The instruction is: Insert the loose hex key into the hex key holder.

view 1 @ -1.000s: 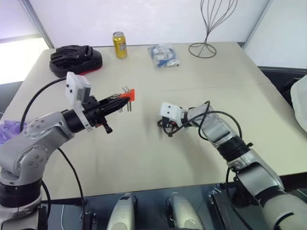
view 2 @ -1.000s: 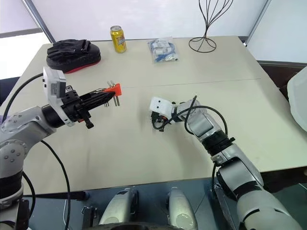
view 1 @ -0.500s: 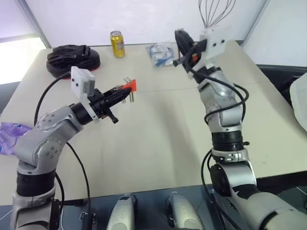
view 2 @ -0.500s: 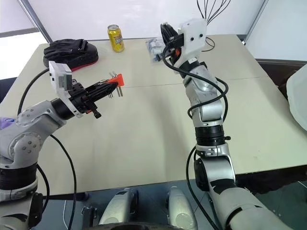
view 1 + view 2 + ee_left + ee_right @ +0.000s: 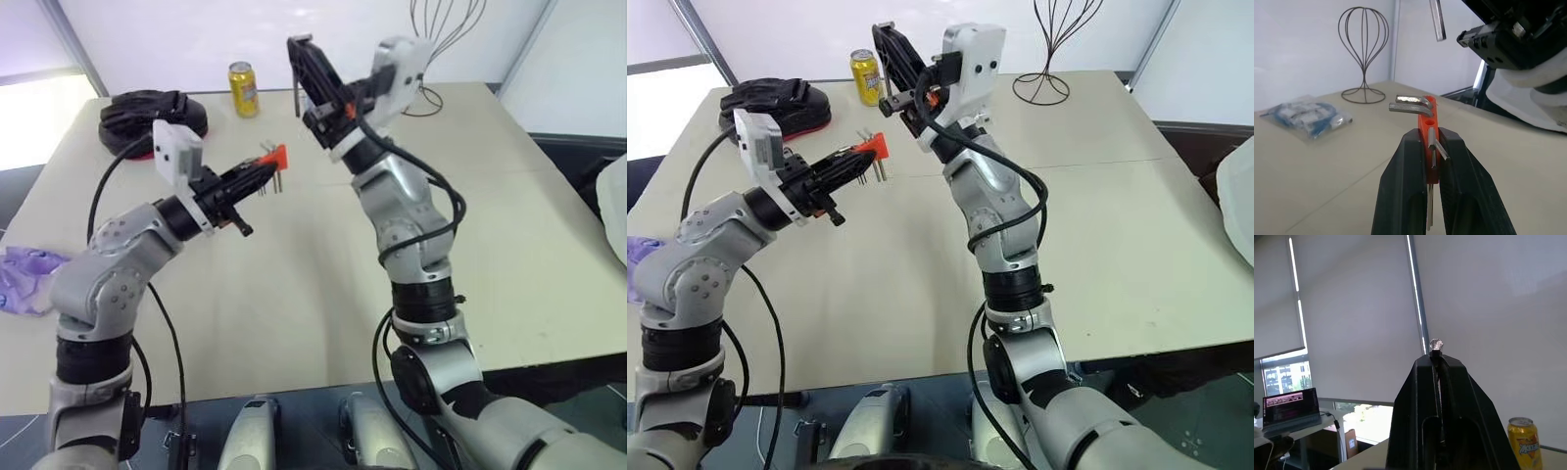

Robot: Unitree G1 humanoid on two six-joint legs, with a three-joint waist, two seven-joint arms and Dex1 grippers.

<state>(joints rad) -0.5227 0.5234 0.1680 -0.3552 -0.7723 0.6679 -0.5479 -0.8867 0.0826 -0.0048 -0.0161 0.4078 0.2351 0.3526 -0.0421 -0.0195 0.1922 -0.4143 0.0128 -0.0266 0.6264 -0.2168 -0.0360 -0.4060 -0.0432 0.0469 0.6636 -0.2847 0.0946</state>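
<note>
My left gripper [image 5: 257, 177] was clenched on the hex key holder [image 5: 278, 157], held up off the table [image 5: 323, 294], left of centre in the left eye view. The orange block sat at the fingertips w/ its prongs hanging down.

My right gripper [image 5: 298, 54] was high at upper centre, fingers pressed together on the loose hex key [image 5: 296, 93]. In that view the rod's long leg hung almost straight down below the fingertips; in the left wrist view its lower end [image 5: 1437, 19] showed at the top edge, above and a little right of the holder [image 5: 1427, 129]. The right wrist view showed only a small bright nub [image 5: 1436, 344] between the finger tips.

So the key's tip lay above and to the right of the holder, well apart, long axis approx. vertical. As I judged it, next move = bring the key down and left toward a free hole in the block; which hole was free I couldn't tell. The right arm carried the key, the left steadied the block.
</note>
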